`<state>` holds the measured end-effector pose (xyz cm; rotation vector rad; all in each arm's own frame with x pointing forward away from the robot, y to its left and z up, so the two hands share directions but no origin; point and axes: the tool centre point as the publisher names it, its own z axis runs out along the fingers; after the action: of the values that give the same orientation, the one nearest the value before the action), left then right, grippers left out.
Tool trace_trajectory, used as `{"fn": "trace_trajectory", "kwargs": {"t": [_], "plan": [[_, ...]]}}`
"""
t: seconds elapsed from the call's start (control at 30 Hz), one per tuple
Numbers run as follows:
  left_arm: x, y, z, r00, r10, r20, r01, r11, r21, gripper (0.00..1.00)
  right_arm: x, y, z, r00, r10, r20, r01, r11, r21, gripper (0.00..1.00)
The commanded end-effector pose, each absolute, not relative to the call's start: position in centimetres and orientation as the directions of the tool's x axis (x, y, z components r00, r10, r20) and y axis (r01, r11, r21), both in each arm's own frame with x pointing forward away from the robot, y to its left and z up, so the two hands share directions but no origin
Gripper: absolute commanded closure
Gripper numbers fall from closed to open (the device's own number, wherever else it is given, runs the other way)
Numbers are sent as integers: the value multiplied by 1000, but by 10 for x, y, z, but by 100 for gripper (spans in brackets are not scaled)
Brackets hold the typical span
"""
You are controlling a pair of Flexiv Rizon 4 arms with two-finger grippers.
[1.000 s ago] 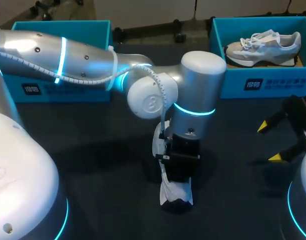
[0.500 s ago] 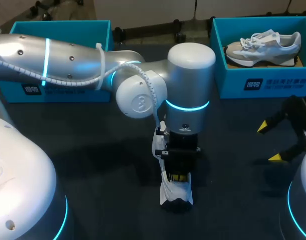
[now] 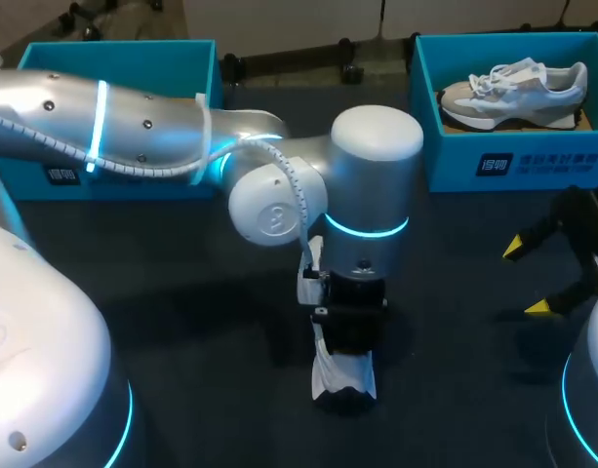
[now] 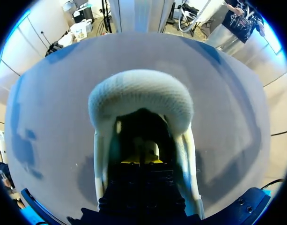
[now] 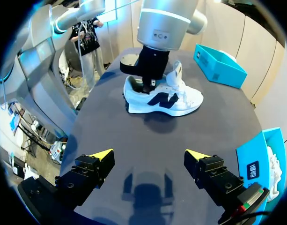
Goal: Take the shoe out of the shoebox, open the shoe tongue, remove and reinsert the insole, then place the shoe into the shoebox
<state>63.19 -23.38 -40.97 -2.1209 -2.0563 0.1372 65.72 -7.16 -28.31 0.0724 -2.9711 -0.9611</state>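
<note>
Sitting inside the shoe (image 4: 138,91) is left tool (image 4: 142,158); right tool (image 5: 149,155) gapes empty.

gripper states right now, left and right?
Left gripper: down inside the white shoe, shut.
Right gripper: open, holding nothing.

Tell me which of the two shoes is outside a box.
The white shoe with the left gripper in its opening: it stands on the table. The other shoe lies inside the blue shoebox at far right.
</note>
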Motion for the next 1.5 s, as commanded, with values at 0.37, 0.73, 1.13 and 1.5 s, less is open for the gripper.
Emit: {"fn": "trace_trajectory", "kwargs": {"t": [0.37,0.73,1.13,1.5], "plan": [[637,-227,-382,22,999,43,990,-16,-142,100,656,-71,-283,-999,-48,1,-38,811,583,0],[645,-241,-359,20,999,46,997,-16,-73,100,656,-71,-283,-999,-48,1,-38,811,583,0],[649,-236,-358,-21,997,73,1000,20,19,100,656,-71,-283,-999,-48,1,-38,811,583,0],[662,-226,-364,-91,992,92,996,88,36,91,656,-71,-283,-999,-48,1,-38,811,583,0]]}}
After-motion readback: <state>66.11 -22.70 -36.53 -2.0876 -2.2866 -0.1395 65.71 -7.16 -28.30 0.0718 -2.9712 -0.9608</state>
